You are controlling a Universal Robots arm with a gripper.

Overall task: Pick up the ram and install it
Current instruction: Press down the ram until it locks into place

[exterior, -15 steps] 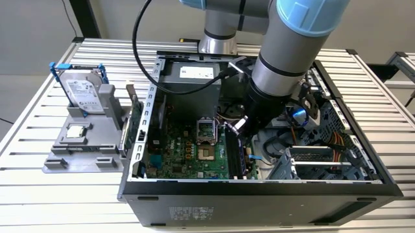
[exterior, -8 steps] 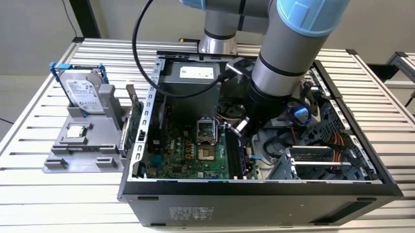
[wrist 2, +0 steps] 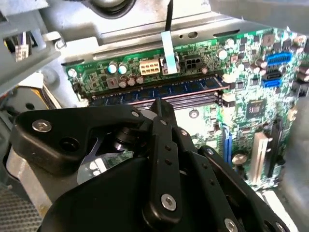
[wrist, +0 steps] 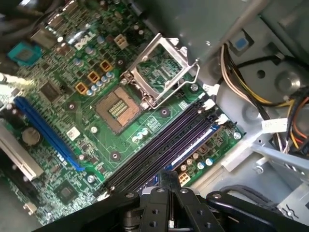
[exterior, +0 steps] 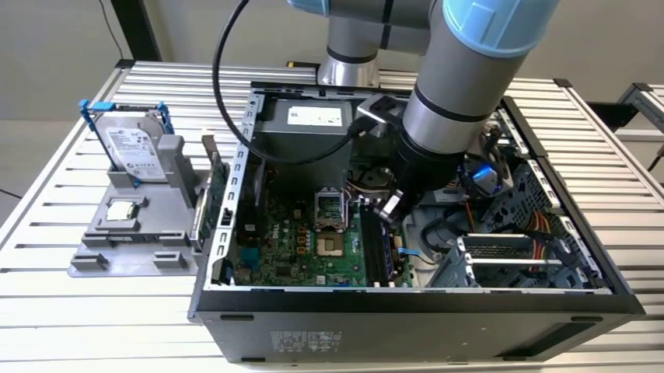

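The ram (wrist 2: pixel 159 91), a long blue-green stick with dark chips, sits lengthwise in one of the black slots (wrist: pixel 159 145) on the motherboard (wrist: pixel 72 82). In the first wrist view its blue edge (wrist: pixel 193 146) runs toward my fingers. My gripper (exterior: pixel 390 210) reaches down into the open computer case (exterior: pixel 415 299), over the slots' far end. Its black fingers (wrist 2: pixel 161 108) are pressed together, with the tips at the ram's upper edge and nothing held between them. They hide the part of the slots below them.
A bare processor socket (wrist: pixel 118 107) lies beside the slots. Cable bundles (wrist: pixel 285 121) and a metal drive cage (exterior: pixel 508 256) crowd the case's right side. Outside it, on the exterior view's left, a grey fixture (exterior: pixel 130 233) holds a silver hard drive (exterior: pixel 135 144) and a green card (exterior: pixel 213 206).
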